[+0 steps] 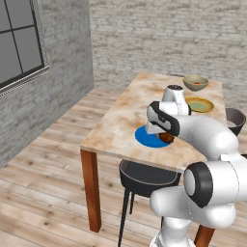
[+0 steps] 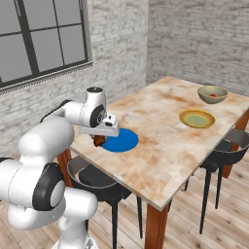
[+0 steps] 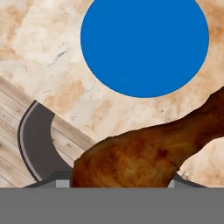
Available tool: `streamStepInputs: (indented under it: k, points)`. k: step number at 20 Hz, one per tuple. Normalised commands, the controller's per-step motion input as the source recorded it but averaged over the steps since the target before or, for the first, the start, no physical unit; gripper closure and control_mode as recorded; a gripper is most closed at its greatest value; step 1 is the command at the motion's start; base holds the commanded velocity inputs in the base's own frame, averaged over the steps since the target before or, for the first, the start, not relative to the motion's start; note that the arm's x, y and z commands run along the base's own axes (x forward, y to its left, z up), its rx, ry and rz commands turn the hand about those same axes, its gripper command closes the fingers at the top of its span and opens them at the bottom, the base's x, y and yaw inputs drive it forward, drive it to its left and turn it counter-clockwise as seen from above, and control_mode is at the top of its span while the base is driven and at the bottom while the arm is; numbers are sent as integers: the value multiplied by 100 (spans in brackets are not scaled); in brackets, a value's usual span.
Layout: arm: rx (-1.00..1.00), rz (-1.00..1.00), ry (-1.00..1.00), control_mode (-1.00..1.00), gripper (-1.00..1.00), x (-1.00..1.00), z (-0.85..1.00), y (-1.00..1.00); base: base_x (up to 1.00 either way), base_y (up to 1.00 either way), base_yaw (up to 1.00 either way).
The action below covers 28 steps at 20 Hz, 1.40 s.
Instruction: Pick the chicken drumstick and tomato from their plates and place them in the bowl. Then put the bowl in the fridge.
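Note:
My gripper (image 1: 162, 136) (image 2: 100, 139) is shut on the chicken drumstick (image 1: 167, 138) (image 2: 99, 141) (image 3: 144, 157), a dark reddish-brown piece held just above the near edge of the bright blue plate (image 1: 144, 137) (image 2: 121, 141) (image 3: 144, 43). In the hand view the drumstick hides the fingertips and hangs over the table edge beside the bare plate. The yellow-rimmed plate (image 1: 199, 104) (image 2: 197, 118) lies bare further along the table. At the far end stands the olive-tan bowl (image 1: 193, 88) (image 2: 212, 100) with the red tomato (image 1: 197, 83) (image 2: 213, 96) inside. The fridge is out of view.
The marbled wooden table (image 1: 120, 120) (image 2: 165, 151) has a dark chair (image 1: 144, 176) (image 2: 95, 177) tucked under its near edge and another chair (image 1: 235, 120) (image 2: 233, 146) at its right side. Grey brick walls and a window (image 2: 44, 39) stand behind.

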Motion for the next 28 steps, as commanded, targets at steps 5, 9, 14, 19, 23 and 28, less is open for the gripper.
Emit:
streamStepInputs:
  k: [5,9,14,19,23,28]
  points:
    - [0,0,0,100,100,0,0,0,0,0,0]
    - [0,0,0,100,100,0,0,0,-11,0,1]
    - [0,0,0,100,100,0,0,0,-57,-28,1]
    - [0,0,0,100,100,0,0,0,-46,-49,-11]
    - [0,0,0,100,100,0,0,0,-6,-65,-11]
    - [0,0,0,100,100,0,0,0,1,-75,-2]
